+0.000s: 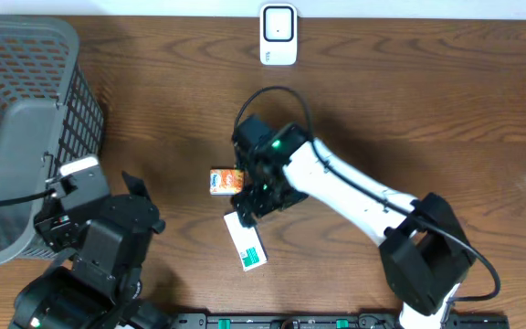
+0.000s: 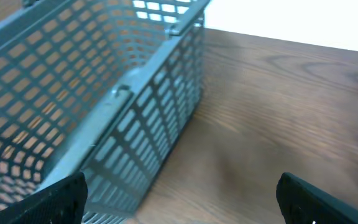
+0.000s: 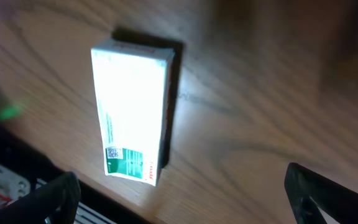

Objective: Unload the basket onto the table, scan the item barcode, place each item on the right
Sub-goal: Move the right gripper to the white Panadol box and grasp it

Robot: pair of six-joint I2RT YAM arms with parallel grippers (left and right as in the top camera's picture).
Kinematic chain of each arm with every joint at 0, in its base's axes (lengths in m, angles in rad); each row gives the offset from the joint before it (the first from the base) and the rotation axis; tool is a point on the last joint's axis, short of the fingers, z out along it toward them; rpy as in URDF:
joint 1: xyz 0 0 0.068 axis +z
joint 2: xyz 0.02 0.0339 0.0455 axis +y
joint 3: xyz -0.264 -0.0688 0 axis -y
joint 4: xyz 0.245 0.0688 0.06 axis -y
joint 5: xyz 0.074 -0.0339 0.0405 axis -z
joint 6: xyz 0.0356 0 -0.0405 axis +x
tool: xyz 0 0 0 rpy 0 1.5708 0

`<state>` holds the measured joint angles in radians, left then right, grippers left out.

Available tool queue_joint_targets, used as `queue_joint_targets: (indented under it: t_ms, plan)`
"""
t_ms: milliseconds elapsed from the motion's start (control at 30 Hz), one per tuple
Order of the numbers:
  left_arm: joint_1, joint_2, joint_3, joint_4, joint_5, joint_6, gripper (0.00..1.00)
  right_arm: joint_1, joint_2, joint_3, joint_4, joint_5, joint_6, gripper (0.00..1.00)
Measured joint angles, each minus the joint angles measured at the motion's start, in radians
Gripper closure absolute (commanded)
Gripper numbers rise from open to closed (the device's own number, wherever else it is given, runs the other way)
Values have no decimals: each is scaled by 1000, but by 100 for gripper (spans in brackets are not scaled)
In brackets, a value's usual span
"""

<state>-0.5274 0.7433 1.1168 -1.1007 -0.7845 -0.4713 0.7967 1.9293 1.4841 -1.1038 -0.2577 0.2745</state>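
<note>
**Both pincers spread; carton flat on the counter**

The white-and-green carton (image 1: 246,243) is seen lying flat on the wooden counter (image 1: 409,100), near its front edge; a small orange packet (image 1: 226,180) is set just beside the carton's far end; the right pincer (image 1: 250,203) is held spread above the carton, with nothing pinched; the left pincer (image 2: 185,202) is likewise spread and empty, near a grey mesh basket (image 2: 104,106); a white scanner (image 1: 278,35) is placed at the far edge, well apart from the carton.
</note>
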Motion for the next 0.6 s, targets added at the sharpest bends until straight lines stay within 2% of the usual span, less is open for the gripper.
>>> queue_joint_targets:
  t_ms: [400,600]
  plan:
    - [36,0,0,-14,0,0,3,211,0,-138,156,107,203,1]
    - [36,0,0,-18,0,0,3,232,0,-225,277,134,275,1]
